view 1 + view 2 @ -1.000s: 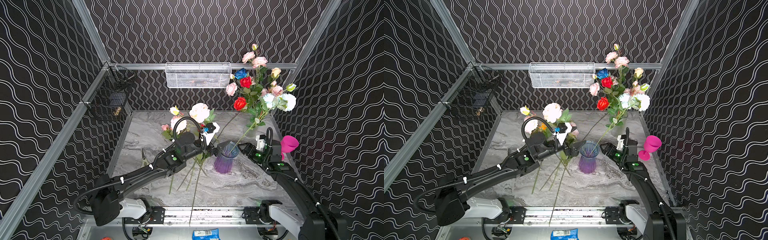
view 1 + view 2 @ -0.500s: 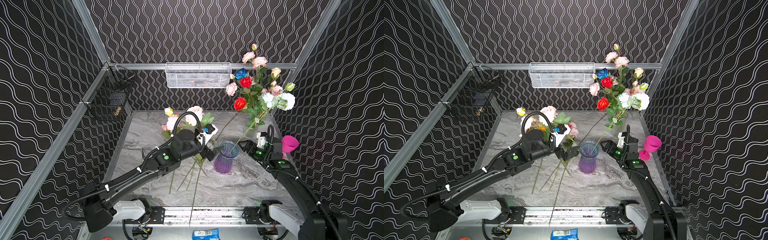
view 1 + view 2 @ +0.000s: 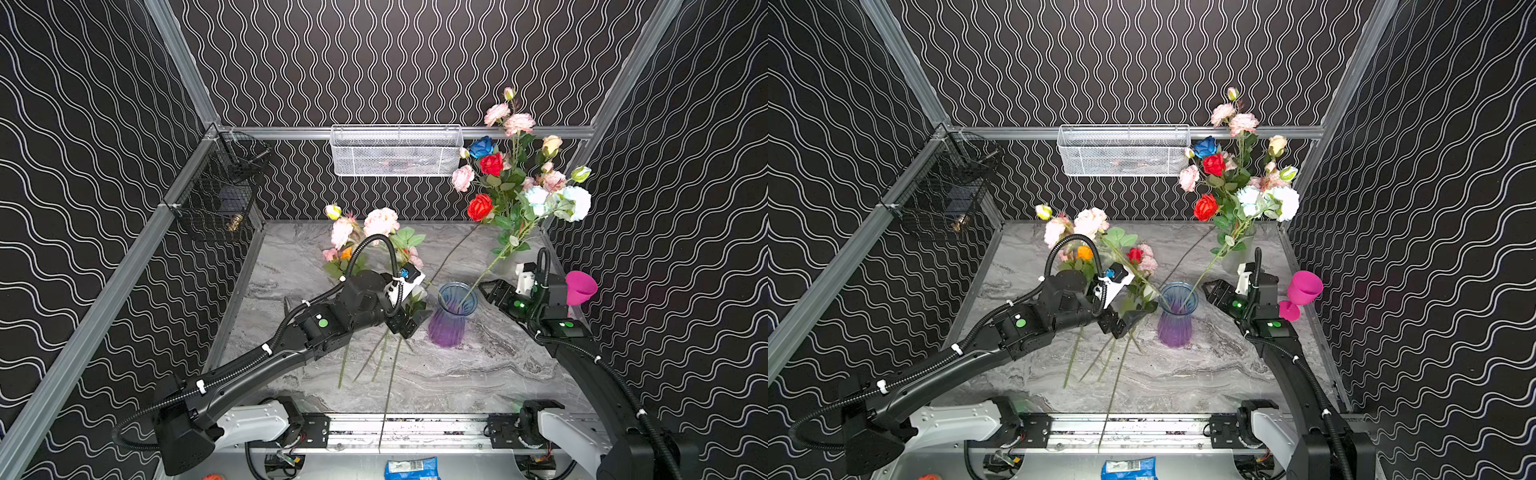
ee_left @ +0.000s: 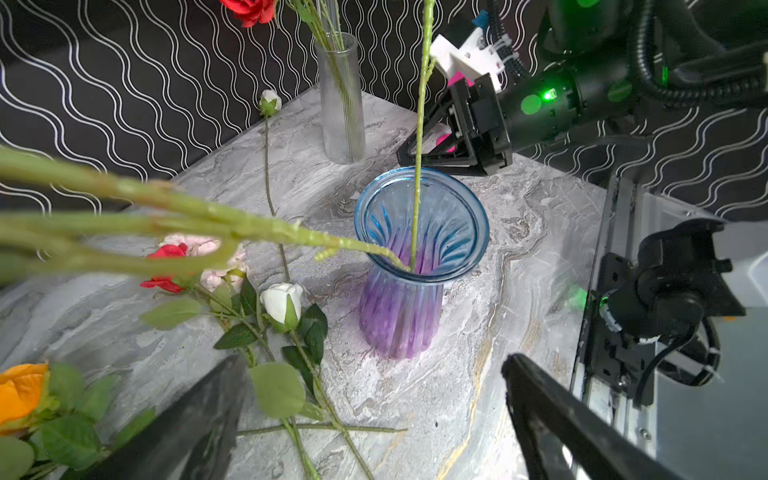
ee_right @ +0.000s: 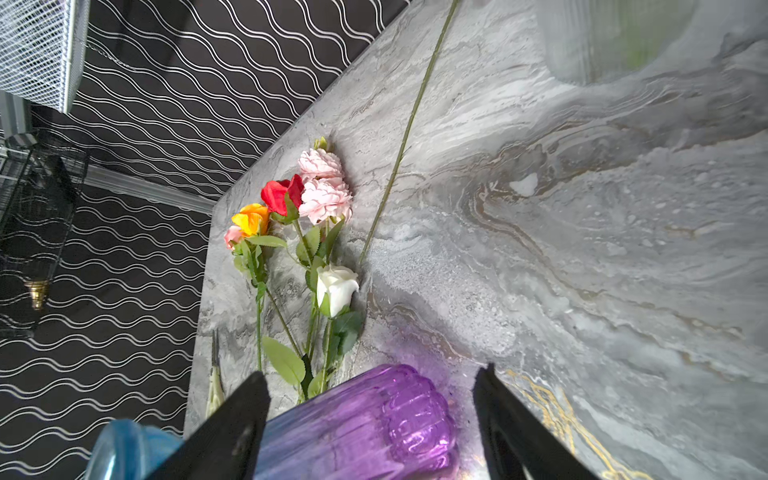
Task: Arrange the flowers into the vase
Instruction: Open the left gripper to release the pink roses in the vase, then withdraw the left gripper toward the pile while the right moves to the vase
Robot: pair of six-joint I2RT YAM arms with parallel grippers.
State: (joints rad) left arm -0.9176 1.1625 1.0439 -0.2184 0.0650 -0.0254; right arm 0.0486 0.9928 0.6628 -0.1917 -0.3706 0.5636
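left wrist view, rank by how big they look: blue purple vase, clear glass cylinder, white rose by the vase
1. Blue-and-purple fluted glass vase, largest.
2. Clear ribbed glass cylinder; it stands farther back, so its true size is unsure.
3. White rose beside the vase, smallest.

— Where do the top views look from?
— High at the front, down over the whole desk (image 3: pixel 478 374) to the back wall (image 3: pixel 395 62); both share nearly everything.
— And the wrists?
— Close. The left looks down into the vase (image 4: pixel 399 316); the right sits beside it, low. Both share the vase and the flowers (image 5: pixel 324 199) lying on the desk.
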